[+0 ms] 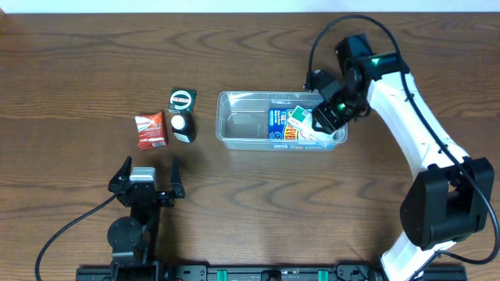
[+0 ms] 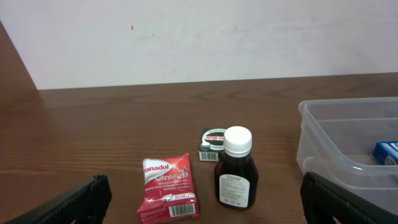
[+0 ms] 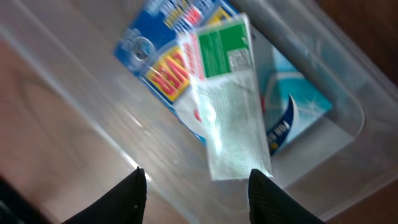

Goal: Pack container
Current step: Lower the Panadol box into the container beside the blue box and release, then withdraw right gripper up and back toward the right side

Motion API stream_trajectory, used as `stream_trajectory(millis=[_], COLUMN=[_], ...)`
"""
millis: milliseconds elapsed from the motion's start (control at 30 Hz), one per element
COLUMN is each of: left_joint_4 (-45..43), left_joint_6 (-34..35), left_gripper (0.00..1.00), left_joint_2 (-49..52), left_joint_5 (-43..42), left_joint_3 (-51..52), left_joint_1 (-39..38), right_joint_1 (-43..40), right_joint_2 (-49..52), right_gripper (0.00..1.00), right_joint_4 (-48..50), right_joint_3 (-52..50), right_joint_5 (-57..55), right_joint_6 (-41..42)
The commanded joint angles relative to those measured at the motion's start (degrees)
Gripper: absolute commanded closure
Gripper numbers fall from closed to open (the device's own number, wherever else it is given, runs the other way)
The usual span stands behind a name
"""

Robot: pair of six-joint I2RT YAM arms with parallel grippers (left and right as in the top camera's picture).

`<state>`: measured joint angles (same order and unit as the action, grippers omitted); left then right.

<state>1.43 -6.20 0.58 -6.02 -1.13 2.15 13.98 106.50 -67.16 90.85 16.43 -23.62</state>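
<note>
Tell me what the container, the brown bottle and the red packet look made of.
Container: clear, glossy plastic, with see-through walls that catch glints.
Bottle: dark brown glass or plastic, unclear which; its white cap is likely plastic.
Red packet: shiny, creased film or foil, it seems.

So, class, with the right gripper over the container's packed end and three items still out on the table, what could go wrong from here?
1. The green-and-white packet lies slanted atop the blue box, right by the open right gripper; withdrawing could snag it.
2. The bottle stands upright close beside the red packet and green box; reaching for one may topple it.
</note>
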Motion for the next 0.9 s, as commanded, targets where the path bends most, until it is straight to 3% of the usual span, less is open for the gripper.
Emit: stream_trajectory(millis=[0,400,700,867], left_joint_4=[2.01,2.01,2.01,2.01], left_joint_6=[0.07,0.07,0.07,0.07], left_gripper=[0.02,0.02,0.02,0.02], left_joint_2=[-0.31,-0.31,-0.31,-0.31], left_joint_5=[-1.05,-1.05,-1.05,-1.05], left_joint_3=[0.9,0.9,0.9,0.9], left_joint_1=[0.24,0.24,0.24,0.24], right_joint_1=[1.4,1.62,-2.6,-5.86], right_joint_2=[-0.24,-0.96,-0.96,-0.96], right_gripper=[0.46,0.3,0.2,0.01], right_joint_4=[-1.03,-10.19,-10.43,-10.43], right_joint_3=[3.58,15.76,16.39,16.39], right_joint_5=[6.12,10.29,9.49,9.49], right_joint_6=[-0.33,-0.26,-0.24,-0.22])
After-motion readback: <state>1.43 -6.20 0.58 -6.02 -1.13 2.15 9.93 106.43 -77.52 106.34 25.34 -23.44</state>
